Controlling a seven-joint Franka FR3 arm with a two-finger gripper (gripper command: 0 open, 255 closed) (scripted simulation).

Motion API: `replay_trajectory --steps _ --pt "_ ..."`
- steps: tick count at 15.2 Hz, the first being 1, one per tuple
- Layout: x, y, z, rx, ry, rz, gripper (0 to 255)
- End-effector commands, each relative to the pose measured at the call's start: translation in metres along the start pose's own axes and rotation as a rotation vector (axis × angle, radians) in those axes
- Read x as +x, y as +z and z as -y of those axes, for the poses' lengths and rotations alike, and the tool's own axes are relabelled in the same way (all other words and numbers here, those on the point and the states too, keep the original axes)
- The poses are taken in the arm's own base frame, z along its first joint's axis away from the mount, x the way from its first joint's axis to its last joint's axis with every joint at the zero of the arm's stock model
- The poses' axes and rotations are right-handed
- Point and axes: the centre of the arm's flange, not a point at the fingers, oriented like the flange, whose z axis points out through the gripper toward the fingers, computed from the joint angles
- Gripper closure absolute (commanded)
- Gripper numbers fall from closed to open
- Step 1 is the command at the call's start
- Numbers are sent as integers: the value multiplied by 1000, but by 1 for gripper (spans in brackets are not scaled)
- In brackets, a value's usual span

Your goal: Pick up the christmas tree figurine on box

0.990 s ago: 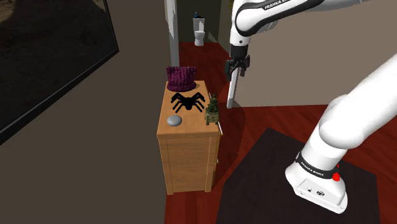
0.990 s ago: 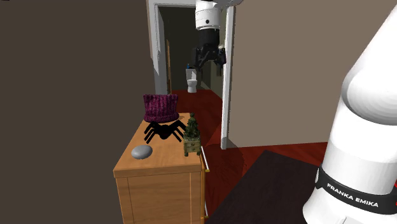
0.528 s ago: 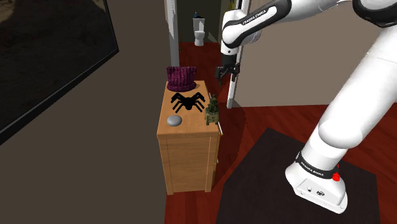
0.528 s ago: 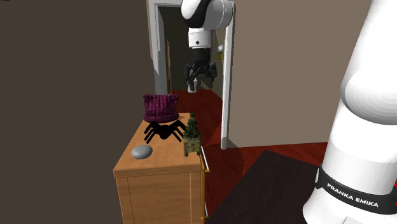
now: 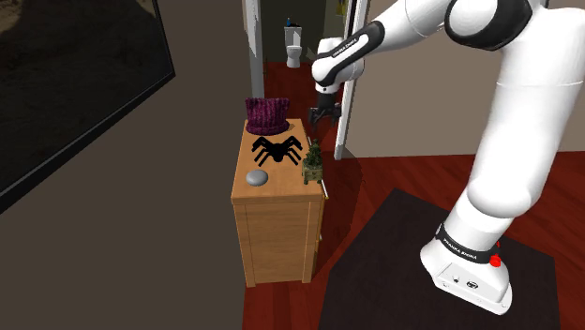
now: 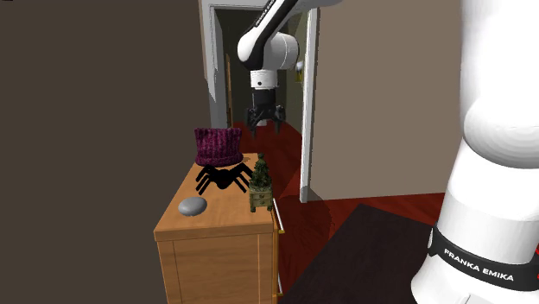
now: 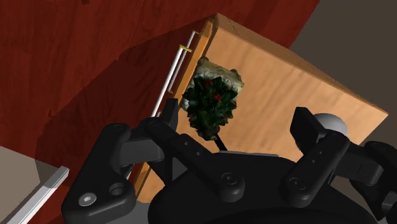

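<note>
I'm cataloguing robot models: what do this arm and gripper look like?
The arm is glossy white, with rounded tubular links, dark joints and a black band lettered FRANKA EMIKA near its base. The gripper is all black and two-fingered.

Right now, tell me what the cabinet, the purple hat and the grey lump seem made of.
Cabinet: light wood with a smooth finish; faint grain shows on its top and front. Purple hat: knitted yarn, going by its ribbed surface. Grey lump: plain matte grey, perhaps stone or plastic; the look leaves it open.
</note>
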Motion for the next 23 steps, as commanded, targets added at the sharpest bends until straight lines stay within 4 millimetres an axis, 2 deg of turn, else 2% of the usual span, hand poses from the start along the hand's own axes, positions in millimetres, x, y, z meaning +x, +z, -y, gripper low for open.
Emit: replay_trajectory --steps 1,7,14,16,17,23 --pt "21 17 -5 3 22 -2 0" --pt "80 65 -21 12 85 -5 0" --pt "80 102 -20 12 85 -5 0" --pt "80 105 -20 12 85 -5 0" --pt "81 105 -20 12 85 -5 255" --pt "80 106 -20 12 85 -5 255"
